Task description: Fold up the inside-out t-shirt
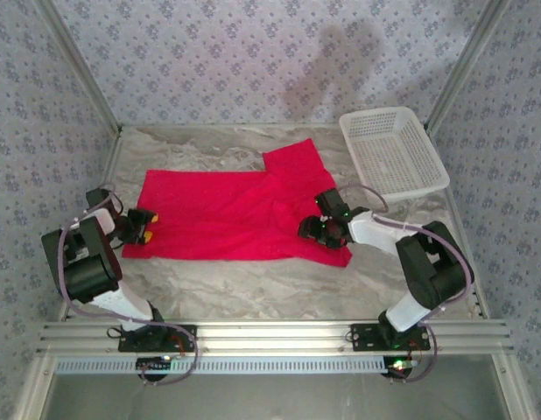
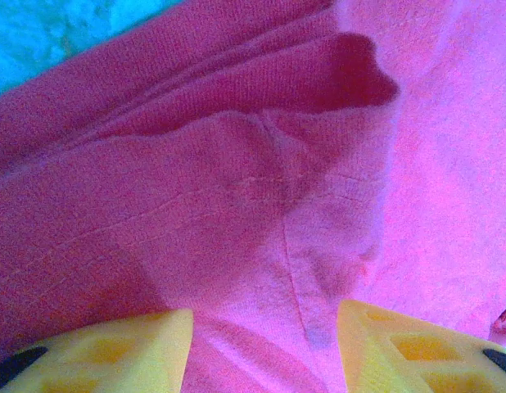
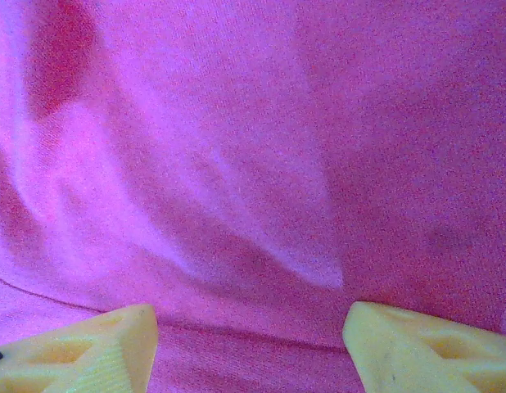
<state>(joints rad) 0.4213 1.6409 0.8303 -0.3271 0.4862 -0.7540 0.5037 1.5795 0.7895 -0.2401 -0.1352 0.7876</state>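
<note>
The inside-out t-shirt (image 1: 227, 206) is bright red and lies spread across the middle of the table, with one part folded up toward the back right. My left gripper (image 1: 142, 226) is at the shirt's left edge. In the left wrist view its yellow fingers (image 2: 130, 344) stand apart, with creased cloth (image 2: 261, 188) and a seam running between them. My right gripper (image 1: 312, 229) rests on the shirt's right part near the front hem. The right wrist view has its jaws apart over smooth red cloth (image 3: 253, 164), and a hem line crosses between the fingertips (image 3: 400, 344).
A white mesh basket (image 1: 393, 150) stands at the back right, just beyond the shirt's corner. The marbled table (image 1: 253, 280) shows bare in front of the shirt. Patterned walls close in the back and both sides.
</note>
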